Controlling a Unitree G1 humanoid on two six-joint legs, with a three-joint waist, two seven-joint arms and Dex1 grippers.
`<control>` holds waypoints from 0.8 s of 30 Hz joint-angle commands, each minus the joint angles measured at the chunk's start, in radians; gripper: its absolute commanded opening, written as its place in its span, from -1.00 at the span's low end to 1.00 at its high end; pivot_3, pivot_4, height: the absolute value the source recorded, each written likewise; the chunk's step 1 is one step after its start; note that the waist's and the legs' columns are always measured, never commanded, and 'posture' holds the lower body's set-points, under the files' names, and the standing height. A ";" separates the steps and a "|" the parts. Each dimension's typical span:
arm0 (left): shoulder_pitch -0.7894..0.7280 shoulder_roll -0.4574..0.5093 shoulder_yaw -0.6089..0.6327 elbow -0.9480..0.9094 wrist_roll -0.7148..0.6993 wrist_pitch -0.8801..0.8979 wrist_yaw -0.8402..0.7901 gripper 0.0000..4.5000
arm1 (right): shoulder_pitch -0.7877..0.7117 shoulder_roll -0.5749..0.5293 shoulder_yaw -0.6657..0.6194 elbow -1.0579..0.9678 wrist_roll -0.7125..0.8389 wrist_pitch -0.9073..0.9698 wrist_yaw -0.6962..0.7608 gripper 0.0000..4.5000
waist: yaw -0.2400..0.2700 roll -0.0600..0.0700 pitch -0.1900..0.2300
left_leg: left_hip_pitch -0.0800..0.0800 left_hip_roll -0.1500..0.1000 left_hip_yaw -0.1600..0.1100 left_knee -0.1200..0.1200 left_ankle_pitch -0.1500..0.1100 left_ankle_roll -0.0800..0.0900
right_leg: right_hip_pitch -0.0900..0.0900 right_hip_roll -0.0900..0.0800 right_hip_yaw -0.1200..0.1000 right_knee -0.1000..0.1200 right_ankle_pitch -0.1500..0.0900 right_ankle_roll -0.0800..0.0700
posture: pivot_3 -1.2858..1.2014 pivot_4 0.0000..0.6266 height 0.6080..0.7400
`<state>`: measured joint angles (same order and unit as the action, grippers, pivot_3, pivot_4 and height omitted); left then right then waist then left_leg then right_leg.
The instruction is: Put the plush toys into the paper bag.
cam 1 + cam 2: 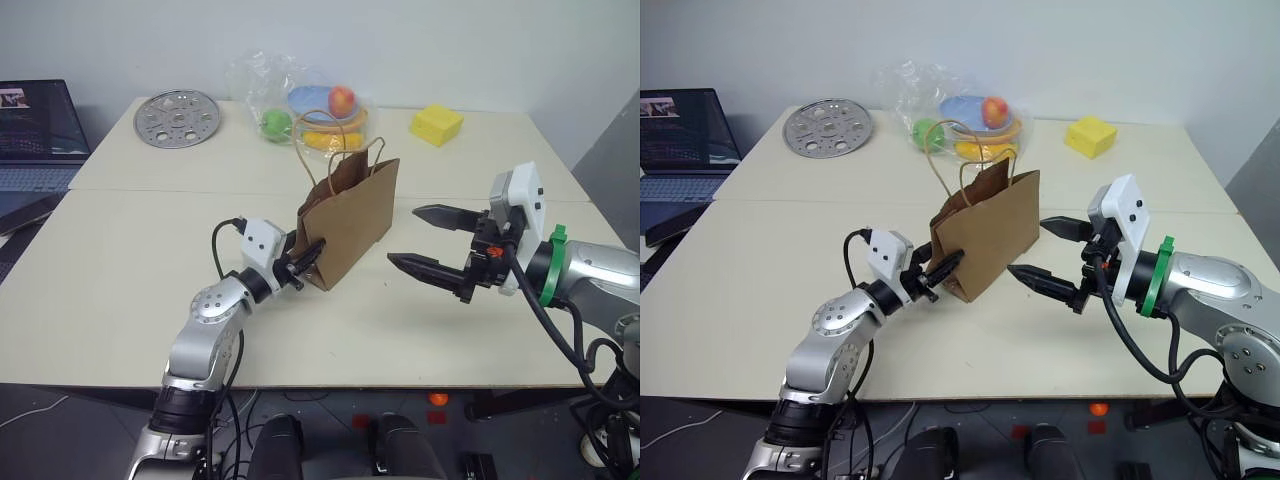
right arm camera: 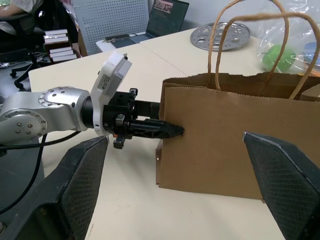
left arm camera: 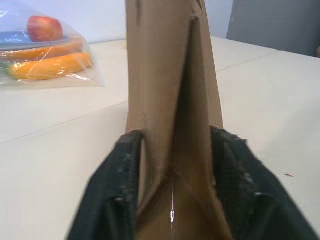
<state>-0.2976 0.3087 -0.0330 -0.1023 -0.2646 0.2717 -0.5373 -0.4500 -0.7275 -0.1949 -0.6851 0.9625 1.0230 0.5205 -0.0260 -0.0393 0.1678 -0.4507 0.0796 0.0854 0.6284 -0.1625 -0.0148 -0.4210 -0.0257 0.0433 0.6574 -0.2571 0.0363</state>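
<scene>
Bag (image 1: 350,215) of brown paper stands upright mid-surface (image 1: 140,260). My left tool (image 3: 175,165) pinches its narrow folded side, confirmed by my left wrist view. My right tool (image 1: 430,243) hangs spread just beside the bag, gripping nothing.

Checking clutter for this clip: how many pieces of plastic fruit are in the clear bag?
3 visible: red fruit, green fruit, yellow fruit, all inside the clear plastic bag; more may be hidden.

Lab or office, laptop (image 1: 35,135), pegboard (image 2: 112,22), bare tables (image 1: 120,280)
</scene>
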 commanded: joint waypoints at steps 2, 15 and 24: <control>-0.038 -0.016 -0.005 0.019 0.007 -0.038 -0.005 -0.80 | -0.005 -0.005 0.009 -0.015 -0.012 -0.039 -0.009 1.00 | 0.000 0.000 0.000 | 0.000 0.000 0.000 0.000 0.000 0.000 | 0.000 0.000 0.000 0.000 0.000 0.000 | 0.03 -0.52 1.00; -0.329 0.153 0.058 0.178 -0.281 0.118 -0.500 -0.97 | -0.031 -0.273 -0.247 0.089 0.099 0.031 0.064 1.00 | 0.007 0.000 0.002 | -0.001 0.000 0.001 0.000 0.000 0.000 | 0.000 0.000 -0.001 -0.001 0.000 0.000 | 0.03 -0.52 1.00; -0.570 0.136 -0.089 0.719 -0.133 -0.126 -0.957 -0.97 | 0.040 -0.429 -0.401 0.137 0.173 0.112 0.079 1.00 | 0.009 0.000 0.002 | -0.003 0.000 0.001 -0.003 -0.001 0.001 | 0.001 0.001 -0.002 -0.010 0.000 0.000 | 0.03 -0.52 1.00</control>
<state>-0.8499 0.4519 -0.1004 0.5482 -0.4378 0.2095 -1.4370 -0.4180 -1.1415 -0.5590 -0.5314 1.1267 1.1326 0.5912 -0.0168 -0.0391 0.1696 -0.4537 0.0792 0.0862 0.6251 -0.1634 -0.0139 -0.4199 -0.0251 0.0412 0.6473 -0.2570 0.0362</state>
